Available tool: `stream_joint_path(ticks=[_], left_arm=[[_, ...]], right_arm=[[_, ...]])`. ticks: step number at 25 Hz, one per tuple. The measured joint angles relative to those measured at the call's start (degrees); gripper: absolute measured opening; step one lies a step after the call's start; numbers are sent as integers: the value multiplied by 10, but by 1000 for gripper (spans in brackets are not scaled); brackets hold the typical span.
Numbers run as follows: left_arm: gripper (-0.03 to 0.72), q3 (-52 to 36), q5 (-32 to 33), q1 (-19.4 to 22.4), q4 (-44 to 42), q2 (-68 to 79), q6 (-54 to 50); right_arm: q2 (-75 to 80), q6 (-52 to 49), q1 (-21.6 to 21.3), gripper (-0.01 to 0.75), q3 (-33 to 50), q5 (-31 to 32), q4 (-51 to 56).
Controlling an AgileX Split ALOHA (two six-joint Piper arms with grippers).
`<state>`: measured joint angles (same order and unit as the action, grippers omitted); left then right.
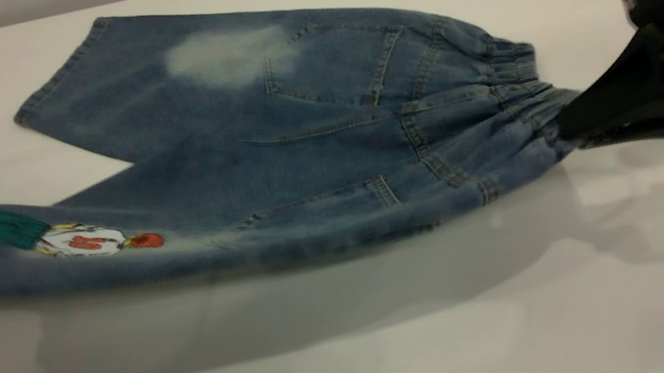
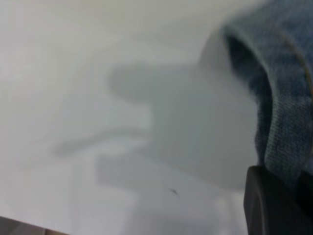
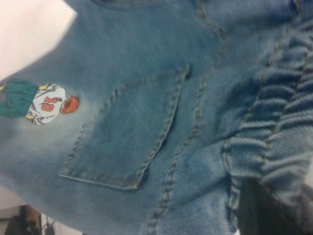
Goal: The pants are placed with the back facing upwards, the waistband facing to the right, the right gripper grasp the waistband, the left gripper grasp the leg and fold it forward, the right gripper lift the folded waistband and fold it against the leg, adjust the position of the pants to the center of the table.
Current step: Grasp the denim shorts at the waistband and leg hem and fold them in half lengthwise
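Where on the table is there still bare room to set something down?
The table is bare in a broad strip in front of the pants, and in a wedge between the plain leg and the printed leg. A band behind the pants is also free. It is crowded at the waistband, where the right gripper grips.

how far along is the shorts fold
Done: right gripper is shut on the waistband, and the left gripper on the leg. In hand: that near edge hangs lifted off the table. Left: laying the leg over, folding waistband to leg, centring.
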<state>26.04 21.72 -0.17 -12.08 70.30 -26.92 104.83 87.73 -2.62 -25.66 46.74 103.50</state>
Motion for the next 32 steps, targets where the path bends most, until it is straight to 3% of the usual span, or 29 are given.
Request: stream_joint_path(ticks=[8, 19, 32], left_arm=[[52, 25, -6, 0, -1, -7, 13], [52, 181, -33, 0, -1, 164, 54], [52, 355, -64, -59, -4, 334, 98]], right_arm=[[-61, -11, 0, 32, -7, -10, -1], [-46, -39, 0, 32, -76, -67, -3], [79, -41, 0, 32, -194, -78, -3]])
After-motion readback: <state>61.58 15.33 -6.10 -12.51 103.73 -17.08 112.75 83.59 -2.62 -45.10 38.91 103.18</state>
